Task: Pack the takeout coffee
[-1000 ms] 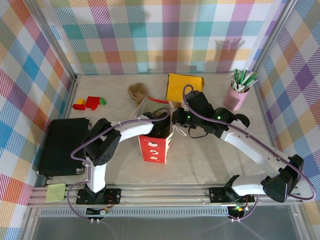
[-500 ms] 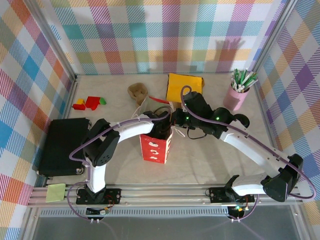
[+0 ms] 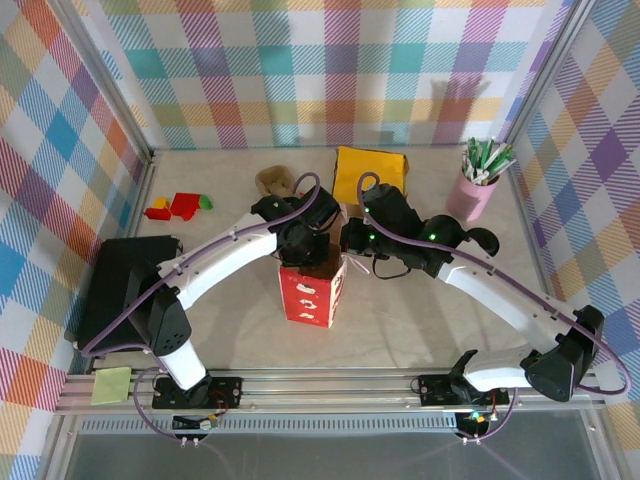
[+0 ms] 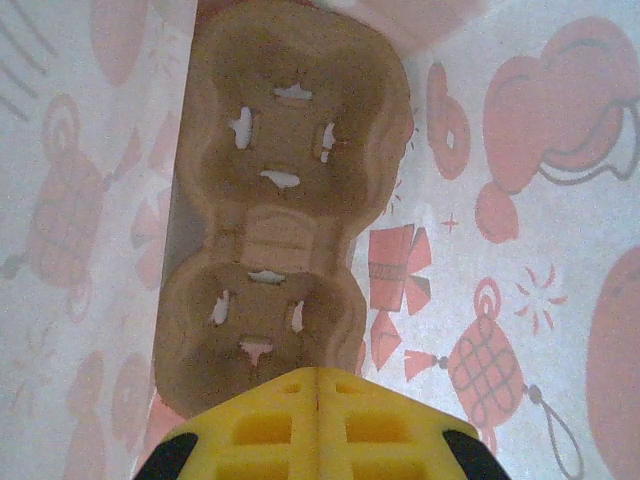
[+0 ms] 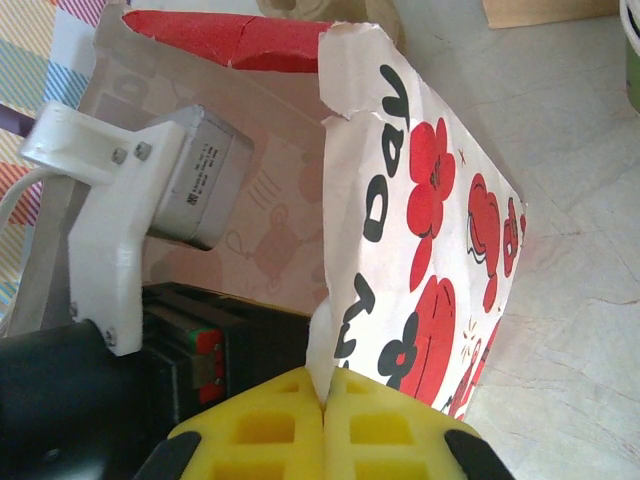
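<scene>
With their arm (image 3: 215, 255) straightened since a second ago, left jaws hang closed and empty inside the paper bag (image 3: 312, 290) above a bare cup carrier (image 4: 285, 200). Right jaws pinch the bag's rim. Coffee cup's whereabouts cannot be told; packing lies ahead.

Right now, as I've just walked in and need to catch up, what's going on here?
The right gripper is shut on the rim of the red-and-white paper bag, pinching one wall at the mouth. The left gripper, shut and holding nothing, points down into the bag. A brown pulp cup carrier lies at the bottom of the bag, both its wells empty.
</scene>
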Motion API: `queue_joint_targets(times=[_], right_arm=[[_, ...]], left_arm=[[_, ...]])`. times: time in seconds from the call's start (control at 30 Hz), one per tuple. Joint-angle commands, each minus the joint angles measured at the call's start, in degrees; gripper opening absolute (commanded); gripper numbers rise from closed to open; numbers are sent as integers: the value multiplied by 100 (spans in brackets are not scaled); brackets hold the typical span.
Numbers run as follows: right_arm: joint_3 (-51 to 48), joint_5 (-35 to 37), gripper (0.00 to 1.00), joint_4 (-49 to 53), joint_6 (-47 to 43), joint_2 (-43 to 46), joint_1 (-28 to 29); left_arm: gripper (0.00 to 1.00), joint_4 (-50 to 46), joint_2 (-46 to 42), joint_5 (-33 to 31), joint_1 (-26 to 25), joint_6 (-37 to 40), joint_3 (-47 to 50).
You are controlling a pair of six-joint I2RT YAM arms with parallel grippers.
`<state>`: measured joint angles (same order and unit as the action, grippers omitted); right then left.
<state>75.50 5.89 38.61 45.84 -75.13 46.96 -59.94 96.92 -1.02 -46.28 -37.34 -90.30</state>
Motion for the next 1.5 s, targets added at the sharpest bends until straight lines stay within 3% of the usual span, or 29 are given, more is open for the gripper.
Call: queue_joint_targets(times=[0.0, 0.33, 0.57, 0.83, 1.0, 1.2, 1.47], right_arm=[[149, 128, 4, 168, -108, -72, 66], [232, 304, 12, 304, -206, -58, 94], [675, 641, 42, 687, -555, -4, 94], [1742, 1179, 61, 1437, -1375, 66, 94], [1978, 1378, 70, 1260, -1799, 122, 70], [2151, 1238, 73, 1042, -1958, -269, -280], [2469, 349, 73, 939, -2132, -658, -1265]], left_arm=[[0, -404, -205, -49, -55, -62, -344], [12, -650, -680, -181, -54, 127, -1344], [36, -563, -1313, -403, 54, 514, -1771], [63, -59, -2280, -636, 890, 1448, -1121], [71, 586, -2763, -690, 1358, 2105, -398], [93, 1399, -2920, -538, 1763, 2652, 276], [98, 2129, -2521, 46, 1882, 3270, 384]])
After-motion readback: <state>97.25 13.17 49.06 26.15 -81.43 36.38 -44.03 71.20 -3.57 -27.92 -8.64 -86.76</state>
